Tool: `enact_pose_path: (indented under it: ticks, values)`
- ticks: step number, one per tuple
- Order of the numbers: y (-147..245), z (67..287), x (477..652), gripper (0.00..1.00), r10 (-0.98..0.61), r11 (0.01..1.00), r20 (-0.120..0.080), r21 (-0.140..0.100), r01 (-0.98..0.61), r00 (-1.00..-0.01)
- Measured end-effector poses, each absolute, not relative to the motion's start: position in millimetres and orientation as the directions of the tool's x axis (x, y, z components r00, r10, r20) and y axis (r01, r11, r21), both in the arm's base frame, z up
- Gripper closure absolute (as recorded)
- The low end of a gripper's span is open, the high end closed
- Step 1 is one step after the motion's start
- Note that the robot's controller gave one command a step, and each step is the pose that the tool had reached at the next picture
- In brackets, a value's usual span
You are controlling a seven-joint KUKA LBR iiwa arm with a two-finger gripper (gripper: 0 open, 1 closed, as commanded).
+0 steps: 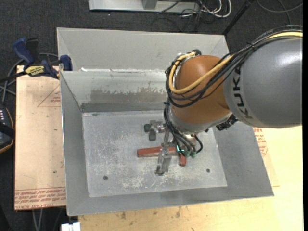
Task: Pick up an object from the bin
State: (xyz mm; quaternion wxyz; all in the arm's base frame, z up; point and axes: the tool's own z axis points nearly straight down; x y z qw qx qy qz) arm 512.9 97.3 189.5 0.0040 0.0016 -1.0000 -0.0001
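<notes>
Bin: a grey metal bin (115, 177) with sloping walls around a flat, scuffed floor. The pincer is down inside it, over the middle of the floor.
Pincer: the pincer (162, 167) hangs below the orange cover (197, 90) on the wrist. It points down at the floor, with its tip low and near the front half of the bin.
Pincer state: from this angle I cannot tell whether it is spread, pressed together or pinching anything.
Task's thing: a slim red-brown bar (148, 152) lies flat on the floor, crosswise under the pincer and a little behind its tip. Most of the bar's length sticks out to the view's left of the pincer. I cannot tell whether the two touch.
Bar's other end: on the view's right of the pincer, just beside it, a short red-brown piece (183, 160) turns toward the front of the bin. Whether it is joined to the bar is unclear.
Other content: a small grey metal part (153, 128) lies behind the pincer toward the back wall. It is near the bar but apart from it.
Rest of floor: bare metal to the left of, in front of and to the right of the pincer.
Arm: the grey arm (269, 81) comes in from the view's right, with yellow and black cables (185, 89) looped over the orange cover.
</notes>
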Motion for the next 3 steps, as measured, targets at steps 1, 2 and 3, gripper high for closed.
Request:
enact_pose_path:
  ticks: [1,2,3]
  values:
    - [39,84,537.4,0.0,-0.089,0.996,0.007,-0.001,-0.089,-0.996]
    - [42,88,538.7,1.0,-0.092,0.996,0.001,0.001,-0.092,-0.996]
    - [38,228,538.8,1.0,-0.064,0.998,-0.011,0.001,-0.064,-0.998]
